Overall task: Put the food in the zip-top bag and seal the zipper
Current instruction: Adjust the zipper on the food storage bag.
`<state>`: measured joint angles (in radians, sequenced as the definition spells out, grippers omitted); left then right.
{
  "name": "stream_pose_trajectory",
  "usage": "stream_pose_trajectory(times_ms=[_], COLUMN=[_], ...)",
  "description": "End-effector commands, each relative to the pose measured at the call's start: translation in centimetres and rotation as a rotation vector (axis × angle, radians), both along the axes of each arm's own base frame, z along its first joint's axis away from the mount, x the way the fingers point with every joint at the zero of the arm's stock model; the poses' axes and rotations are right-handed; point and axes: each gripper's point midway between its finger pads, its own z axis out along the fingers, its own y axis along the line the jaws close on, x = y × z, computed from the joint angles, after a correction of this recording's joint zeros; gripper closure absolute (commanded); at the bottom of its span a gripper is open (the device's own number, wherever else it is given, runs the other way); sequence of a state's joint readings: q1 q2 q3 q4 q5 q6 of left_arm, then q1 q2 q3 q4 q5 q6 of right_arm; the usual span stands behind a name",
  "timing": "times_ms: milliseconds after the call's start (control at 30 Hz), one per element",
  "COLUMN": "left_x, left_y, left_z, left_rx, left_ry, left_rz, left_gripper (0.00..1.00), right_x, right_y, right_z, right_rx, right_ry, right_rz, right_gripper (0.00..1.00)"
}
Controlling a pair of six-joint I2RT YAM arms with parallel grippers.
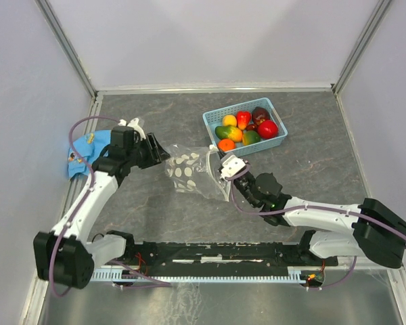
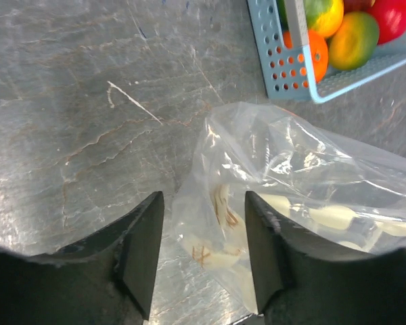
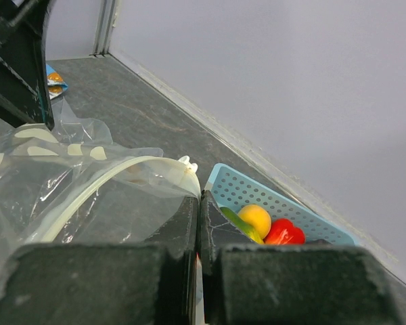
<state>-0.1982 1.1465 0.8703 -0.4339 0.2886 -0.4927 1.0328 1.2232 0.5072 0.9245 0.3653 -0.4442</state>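
The clear zip-top bag (image 1: pixel 188 173) with white dots lies mid-table, its mouth facing right. My right gripper (image 1: pixel 221 175) is shut on the bag's mouth edge (image 3: pixel 155 169), holding it raised. In the right wrist view the whitish zipper (image 3: pixel 101 181) curves up to the right gripper's (image 3: pixel 199 210) pinched jaws. My left gripper (image 2: pixel 203 250) stands open at the bag's left end (image 1: pixel 164 154). A corner of the bag (image 2: pixel 291 176) lies between its fingers (image 2: pixel 143 247), untouched. The food (image 1: pixel 243 128) lies heaped in the blue basket (image 1: pixel 213 120).
A blue patterned cloth (image 1: pixel 88 150) lies by the left wall, behind the left arm. The basket (image 2: pixel 284 68) stands close to the bag's far right corner. Grey walls enclose the table at the back and on both sides.
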Motion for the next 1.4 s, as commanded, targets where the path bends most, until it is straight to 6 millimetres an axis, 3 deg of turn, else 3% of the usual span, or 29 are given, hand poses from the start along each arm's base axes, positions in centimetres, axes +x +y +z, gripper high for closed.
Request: stream_pose_trajectory(times_ms=[0,167,367,833,1033,1300,1367], left_x=[0.1,-2.1,-5.0,-7.4,-7.4,-5.8,-5.6], left_y=[2.2,1.3,-3.2,-9.2,-10.9,-9.4,-9.2], left_z=[6.1,9.7,11.7,9.5,7.0,5.6,5.2], left_rx=[0.05,0.031,-0.003,0.085,0.207,0.389,0.428], left_ry=[-0.187,-0.275,-0.323,-0.346,-0.338,-0.374,-0.372], left_rz=[0.102,0.102,0.01,-0.043,-0.049,0.042,0.044], left_gripper=[0.38,0.32,0.31,0.25,0.25,0.29,0.36], right_x=[0.7,1.6,2.8,3.6,3.3,2.0,1.6], right_y=[1.1,2.0,2.1,2.4,2.6,3.8,4.0], right_z=[1.2,0.6,-0.4,-3.0,-3.3,-3.3,-3.3], right_rx=[0.025,0.042,0.069,0.213,0.254,0.324,0.34], right_ry=[0.032,0.096,0.203,0.37,0.427,0.495,0.511], right_rz=[-0.004,-0.028,-0.112,-0.209,-0.21,-0.11,-0.088], right_gripper=[0.98,0.98,0.98,0.97,0.96,0.95,0.95])
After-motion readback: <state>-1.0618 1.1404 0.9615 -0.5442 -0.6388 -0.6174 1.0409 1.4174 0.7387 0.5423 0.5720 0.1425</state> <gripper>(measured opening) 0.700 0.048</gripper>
